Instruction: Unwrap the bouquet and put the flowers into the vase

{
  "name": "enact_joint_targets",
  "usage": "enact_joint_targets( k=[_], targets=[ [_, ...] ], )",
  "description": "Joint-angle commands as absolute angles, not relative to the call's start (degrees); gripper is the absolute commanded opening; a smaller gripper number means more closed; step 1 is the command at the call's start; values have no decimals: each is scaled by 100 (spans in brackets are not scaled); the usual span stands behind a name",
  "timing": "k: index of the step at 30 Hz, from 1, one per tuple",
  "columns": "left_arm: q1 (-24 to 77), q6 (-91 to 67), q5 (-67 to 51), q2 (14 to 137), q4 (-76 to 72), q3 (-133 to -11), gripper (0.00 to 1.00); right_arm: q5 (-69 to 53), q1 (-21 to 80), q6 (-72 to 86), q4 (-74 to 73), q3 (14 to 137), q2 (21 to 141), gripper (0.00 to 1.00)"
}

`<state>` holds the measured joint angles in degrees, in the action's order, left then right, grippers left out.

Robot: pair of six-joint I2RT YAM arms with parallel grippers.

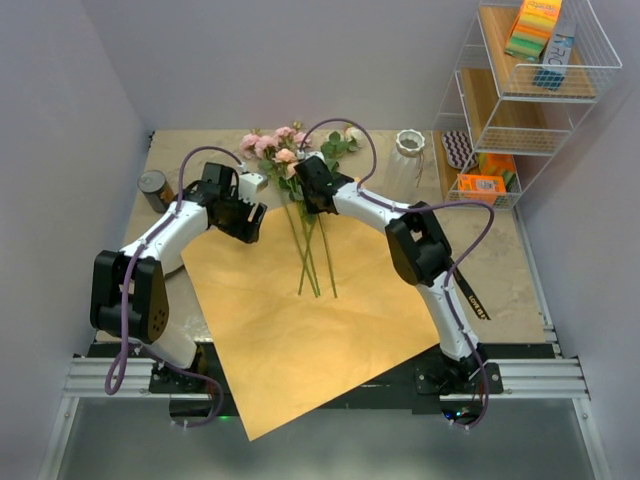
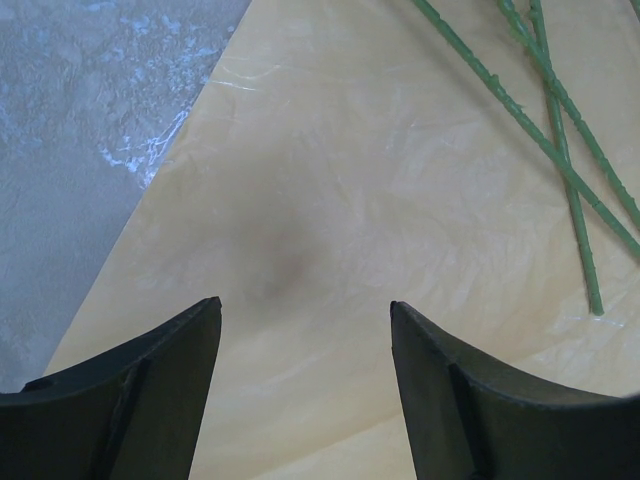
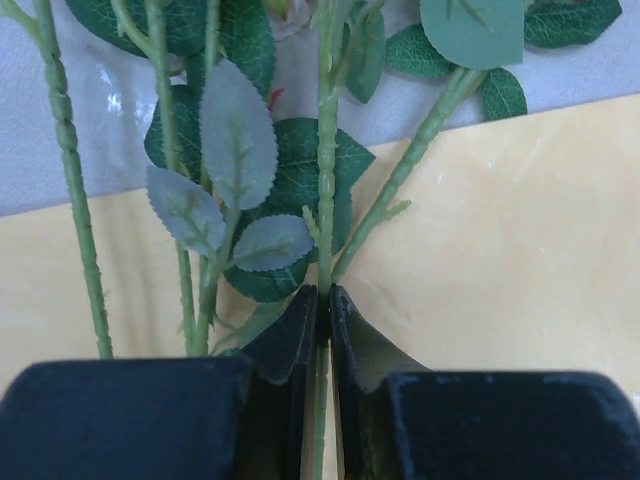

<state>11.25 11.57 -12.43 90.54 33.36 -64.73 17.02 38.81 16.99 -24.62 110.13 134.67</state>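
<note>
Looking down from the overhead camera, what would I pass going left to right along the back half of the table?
Dark can → left gripper → right gripper → white vase → wire shelf rack. The flowers lie across the right gripper, so they get no clear slot.

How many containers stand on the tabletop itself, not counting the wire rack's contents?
2. The white ribbed vase stands at the back right, beside the wire rack; the small dark can stands at the back left. Others could be hidden.
</note>
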Motion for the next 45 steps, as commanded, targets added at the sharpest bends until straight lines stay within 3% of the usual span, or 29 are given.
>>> enact_joint_targets(
  k=[1, 18, 31, 33, 39, 45],
  targets=[
    [1072, 1213, -1345, 8894, 3085, -6416, 72, 1661, 3867, 1696, -2259, 10776, 12623, 8],
    [1002, 1195, -1415, 8912, 2988, -6337, 72, 2223, 3850, 1485, -1564, 8816, 10539, 4],
    [905, 1204, -1573, 8798, 3023, -6354, 71, 2101, 3858, 1863, -1450, 7401, 10555, 4],
    [905, 1204, -1608, 8798, 3023, -6354, 71, 2092, 3858, 1863, -1433, 7400, 10678, 7],
    [896, 1204, -1670, 8719, 3041, -6319, 70, 2092, 3858, 1758, -1476, 7751, 11188, 37],
    [879, 1195, -1749, 8648, 3050, -6302, 70, 2153, 3850, 1538, -1591, 8410, 11697, 48]
  ],
)
